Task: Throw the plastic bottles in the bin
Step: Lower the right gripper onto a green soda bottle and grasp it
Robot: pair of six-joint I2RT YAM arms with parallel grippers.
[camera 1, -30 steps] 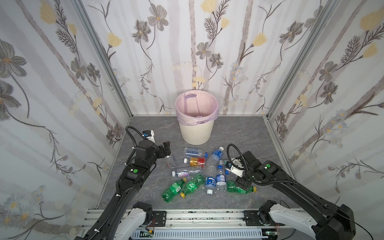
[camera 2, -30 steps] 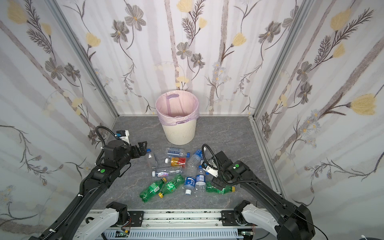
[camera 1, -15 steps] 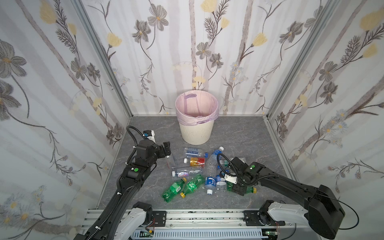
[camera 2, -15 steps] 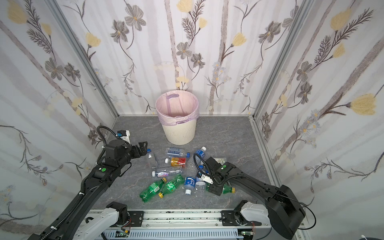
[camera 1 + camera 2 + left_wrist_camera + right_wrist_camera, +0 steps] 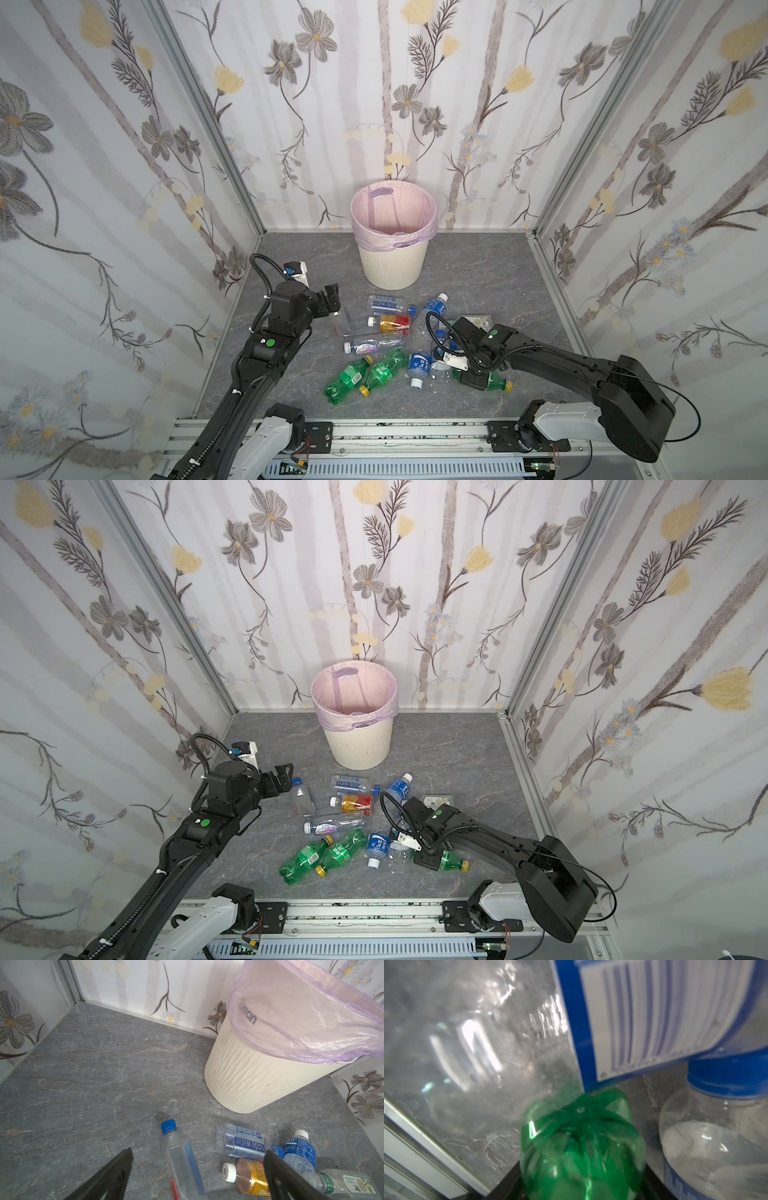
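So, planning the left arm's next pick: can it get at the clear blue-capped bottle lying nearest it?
Probably yes. The left hand is open, and the clear bottle lies flat just ahead, in line with its gap. Bare floor surrounds the cap; the soda water bottle beside it lies apart.

The left arm (image 5: pixel 266 365) and right arm (image 5: pixel 552 365) are matte black, boxy-jointed — each carries a round green dot (image 5: pixel 270 343), a looping black cable (image 5: pixel 259 266) and a white base (image 5: pixel 266 440) on a silver rail (image 5: pixel 415 434).
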